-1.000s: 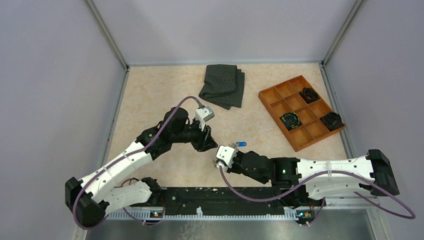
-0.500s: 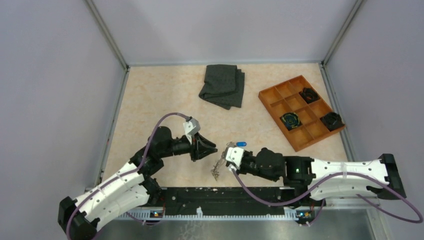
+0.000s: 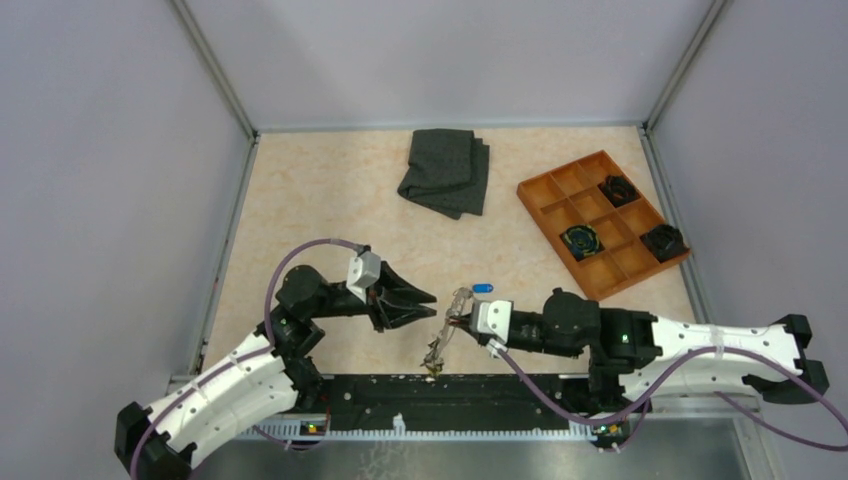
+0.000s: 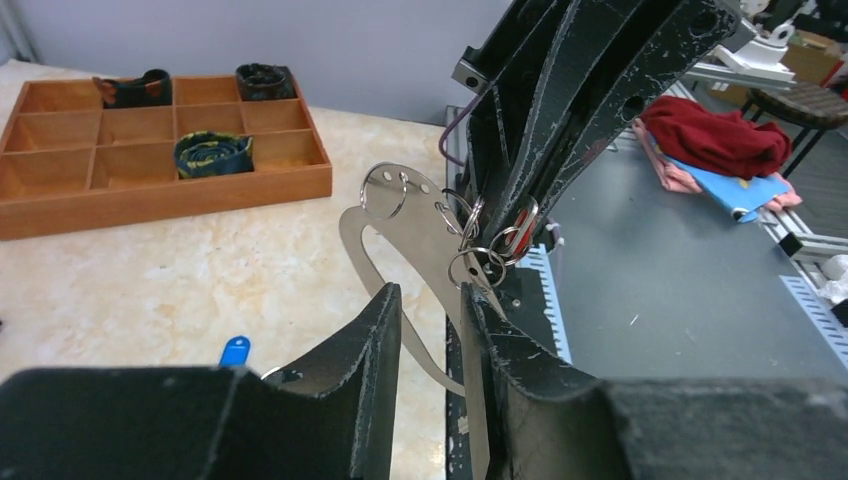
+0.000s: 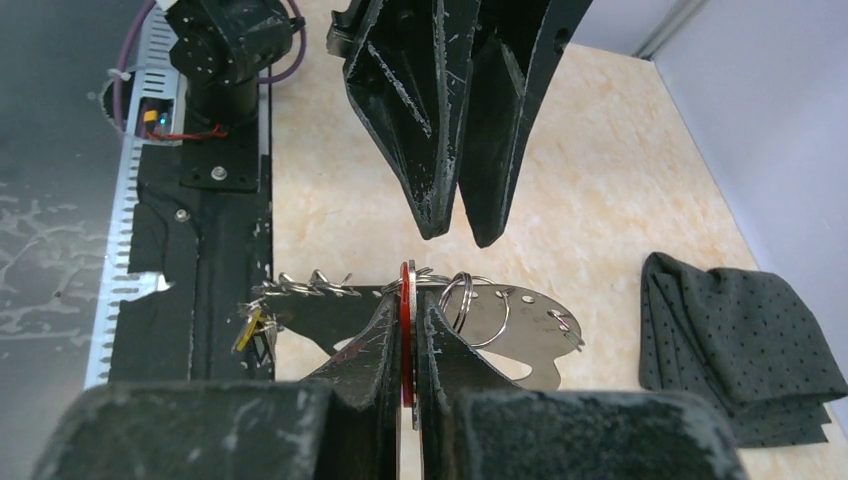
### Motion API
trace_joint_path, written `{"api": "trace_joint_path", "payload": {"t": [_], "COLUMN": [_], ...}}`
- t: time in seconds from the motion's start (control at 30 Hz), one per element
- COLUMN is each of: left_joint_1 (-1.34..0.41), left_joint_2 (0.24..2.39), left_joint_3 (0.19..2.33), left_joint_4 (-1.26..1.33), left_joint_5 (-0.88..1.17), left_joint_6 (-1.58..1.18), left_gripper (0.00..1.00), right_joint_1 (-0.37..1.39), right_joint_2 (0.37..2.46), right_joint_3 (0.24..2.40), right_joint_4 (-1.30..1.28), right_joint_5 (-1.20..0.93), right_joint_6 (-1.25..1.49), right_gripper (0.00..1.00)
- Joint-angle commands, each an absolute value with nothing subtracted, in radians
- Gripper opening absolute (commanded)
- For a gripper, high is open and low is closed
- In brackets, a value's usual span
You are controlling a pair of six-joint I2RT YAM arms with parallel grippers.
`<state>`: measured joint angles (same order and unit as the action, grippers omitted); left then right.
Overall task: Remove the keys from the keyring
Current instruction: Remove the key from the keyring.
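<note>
Pale marbled worktop (image 3: pixel 300 200) inside grey walls: from above, the keyring (image 3: pixel 438 342) hangs between both arms near the front rail, with a blue key (image 3: pixel 482 288) lying loose just beyond it. The left wrist view shows the left tool (image 4: pixel 430 295) part-open, the keyring's band in its gap, contact unclear. The right wrist view shows the right tool (image 5: pixel 407 300) clamped on a red key (image 5: pixel 406 335) seen edge-on

Folded dark cloth (image 3: pixel 445 172) far centre; orange tray (image 3: pixel 547 193) with 3 dark clumps (image 3: pixel 583 240)
</note>
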<state>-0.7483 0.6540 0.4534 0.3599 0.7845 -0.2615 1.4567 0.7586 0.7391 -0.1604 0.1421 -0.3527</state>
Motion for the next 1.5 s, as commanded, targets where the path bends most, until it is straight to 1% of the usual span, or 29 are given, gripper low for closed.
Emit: {"api": "trace_joint_path", "payload": {"t": [0.0, 0.17, 0.27, 0.4, 0.53, 0.67, 0.83, 1.23, 1.47], "left_joint_1": [-0.762, -0.796, -0.839, -0.925, -0.995, -1.014, -1.041, -1.091, -1.116], "left_joint_2": [0.647, 0.645, 0.643, 0.644, 0.638, 0.637, 0.633, 0.649, 0.697], "left_joint_3": [0.431, 0.417, 0.420, 0.446, 0.451, 0.445, 0.433, 0.422, 0.444], "left_joint_4": [0.484, 0.497, 0.470, 0.376, 0.336, 0.345, 0.370, 0.425, 0.407], "left_joint_5": [0.840, 0.819, 0.751, 0.591, 0.427, 0.336, 0.266, 0.185, 0.153], "left_joint_6": [-0.295, -0.313, -0.289, -0.191, -0.122, -0.087, -0.042, 0.065, 0.085], "left_gripper": [0.36, 0.44, 0.45, 0.47, 0.48, 0.45, 0.44, 0.39, 0.33], "right_joint_1": [1.462, 1.462, 1.463, 1.463, 1.463, 1.463, 1.463, 1.463, 1.463], "right_joint_2": [0.742, 0.761, 0.787, 0.834, 0.865, 0.878, 0.895, 0.904, 0.894], "right_joint_3": [0.815, 0.837, 0.857, 0.901, 0.928, 0.938, 0.952, 0.956, 0.958], "right_joint_4": [-0.127, -0.131, -0.136, -0.176, -0.186, -0.183, -0.193, -0.190, -0.176], "right_joint_5": [0.080, 0.110, 0.152, 0.257, 0.288, 0.308, 0.339, 0.334, 0.329], "right_joint_6": [-0.360, -0.346, -0.332, -0.306, -0.291, -0.276, -0.256, -0.228, -0.216], "right_gripper": [0.00, 0.00, 0.00, 0.00, 0.00, 0.00, 0.00, 0.00, 0.00]}}
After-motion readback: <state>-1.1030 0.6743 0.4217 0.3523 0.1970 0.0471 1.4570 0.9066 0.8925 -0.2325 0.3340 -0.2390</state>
